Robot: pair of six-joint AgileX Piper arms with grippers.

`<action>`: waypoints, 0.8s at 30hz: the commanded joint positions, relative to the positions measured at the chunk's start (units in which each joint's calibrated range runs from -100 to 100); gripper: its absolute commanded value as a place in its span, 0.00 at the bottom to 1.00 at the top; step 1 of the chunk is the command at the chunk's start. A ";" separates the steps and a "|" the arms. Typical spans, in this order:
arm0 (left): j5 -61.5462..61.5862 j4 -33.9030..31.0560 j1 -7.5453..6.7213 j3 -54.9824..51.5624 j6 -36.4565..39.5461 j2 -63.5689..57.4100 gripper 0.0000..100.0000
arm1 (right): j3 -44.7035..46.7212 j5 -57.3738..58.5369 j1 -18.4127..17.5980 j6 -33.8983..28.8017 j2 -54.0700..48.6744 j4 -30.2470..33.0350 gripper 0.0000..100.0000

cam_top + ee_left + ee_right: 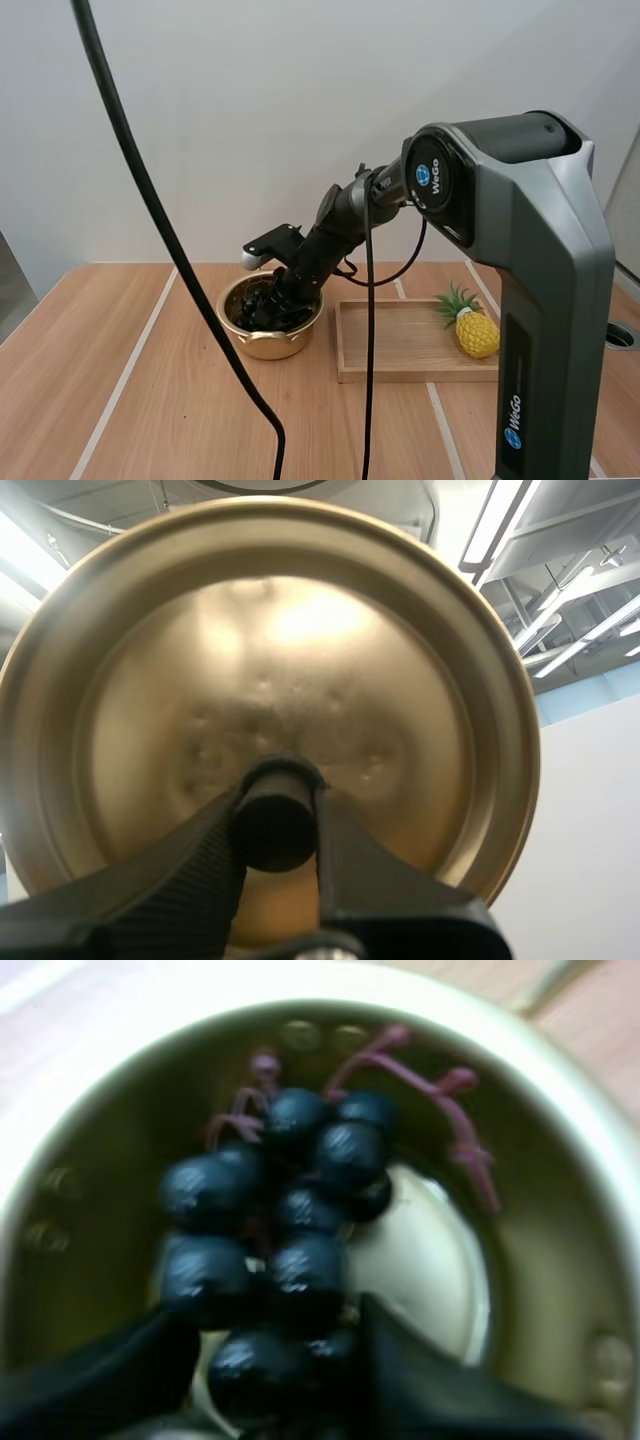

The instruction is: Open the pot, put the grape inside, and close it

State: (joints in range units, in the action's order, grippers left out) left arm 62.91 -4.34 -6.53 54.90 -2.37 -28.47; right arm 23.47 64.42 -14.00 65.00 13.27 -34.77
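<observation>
The golden pot [268,345] stands open on the table, left of the wooden tray. My right gripper [264,303] reaches down into it. Inside the pot [545,1260] is a bunch of dark grapes [290,1200] with a reddish stem, and my right gripper [275,1360] is open, with the nearest berries between its two black fingers. My left gripper [278,830] is shut on the black knob [275,815] of the golden lid [270,650], which it holds up in the air, away from the pot.
A wooden tray [400,372] lies right of the pot with a toy pineapple [475,330] on its right end. The right arm's large grey base [540,300] stands at the front right. Bare tabletop lies left of and in front of the pot.
</observation>
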 commanded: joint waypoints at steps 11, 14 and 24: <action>-1.32 -0.44 0.02 0.22 0.44 -0.22 0.00 | 0.91 2.83 0.56 -1.33 -13.35 4.13 1.00; -1.32 -0.44 0.02 0.22 0.44 -0.22 0.00 | 0.91 2.83 0.56 -2.42 -18.61 4.25 1.00; -1.32 -0.44 0.02 0.22 0.44 -0.22 0.00 | 0.91 6.02 0.56 -6.67 -37.09 6.00 1.00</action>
State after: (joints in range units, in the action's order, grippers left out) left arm 62.91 -4.43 -6.53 54.90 -2.37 -28.47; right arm 24.18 67.67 -13.62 59.49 -19.49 -30.06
